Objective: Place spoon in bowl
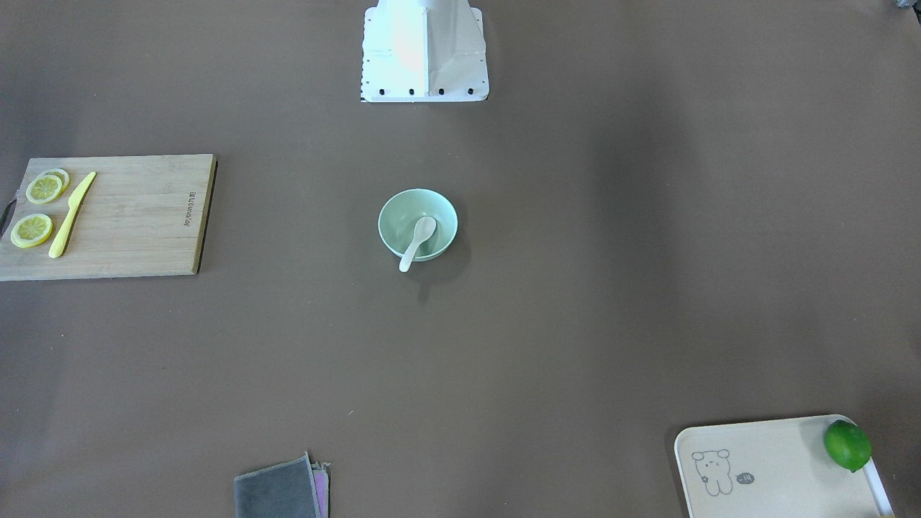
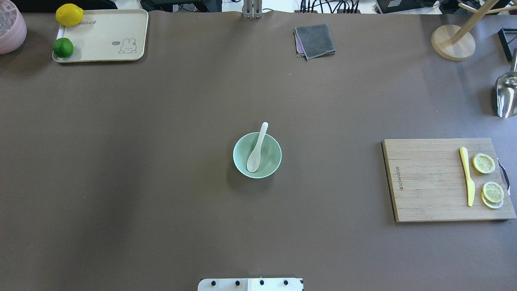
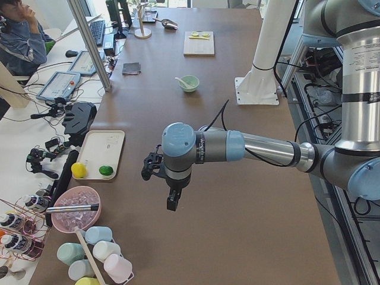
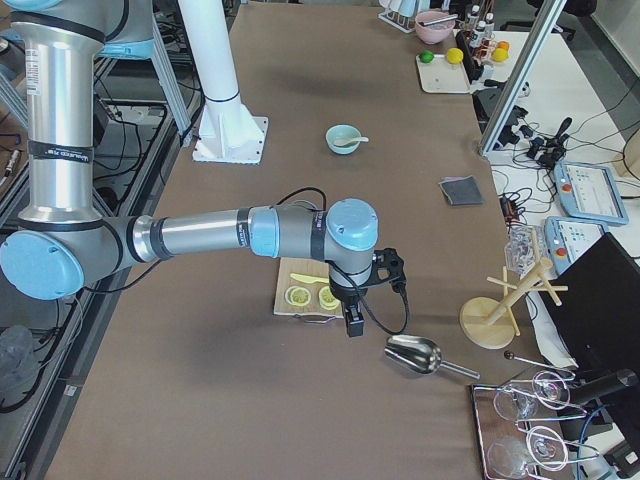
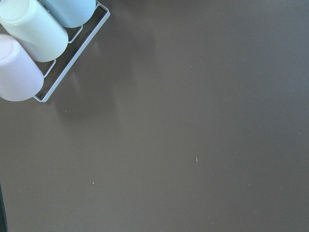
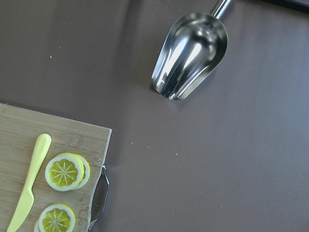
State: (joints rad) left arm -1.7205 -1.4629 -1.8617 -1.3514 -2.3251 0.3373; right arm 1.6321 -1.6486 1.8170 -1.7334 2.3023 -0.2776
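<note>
The pale mint-green bowl [image 1: 400, 210] stands at the table's middle, also in the overhead view [image 2: 272, 156]. The white spoon [image 1: 417, 243] lies in it, scoop on the bottom and handle resting over the rim on the side away from the robot's base; it also shows in the overhead view [image 2: 257, 148]. Neither gripper is near the bowl. My left gripper [image 3: 171, 200] hangs above the table's left end, seen only in the exterior left view. My right gripper [image 4: 352, 322] hangs over the right end by the cutting board, seen only in the exterior right view. I cannot tell whether either is open or shut.
A wooden cutting board [image 2: 428, 182] with a yellow knife [image 2: 467, 175] and lemon slices lies at the right. A metal scoop [image 6: 190, 53] and a wooden stand [image 2: 452, 42] are beyond it. A tray [image 2: 105, 36] with a lime and lemon sits far left; a grey cloth [image 2: 315, 40] at the far edge.
</note>
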